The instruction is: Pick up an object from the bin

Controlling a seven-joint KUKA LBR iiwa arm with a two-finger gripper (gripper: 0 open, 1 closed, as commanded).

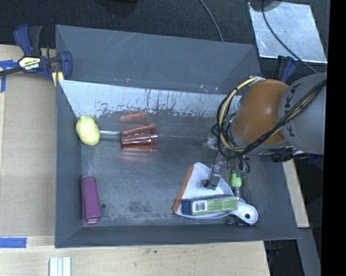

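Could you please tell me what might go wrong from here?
The gripper hangs over overlapping things at lower right: a blue-green barcoded pack on a white piece with an orange edge. It might lift two at once, or the flat pack might slip. The bin's right wall is close; a bump seems possible.

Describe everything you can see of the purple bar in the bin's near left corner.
The purple bar is a narrow oblong with rounded corners, plain magenta-purple all over, and smooth like plastic. It lies flat on the floor of the bin, close beside the left wall, with its long side running roughly along that wall. Its near end looks a little paler. It touches no other loose thing.
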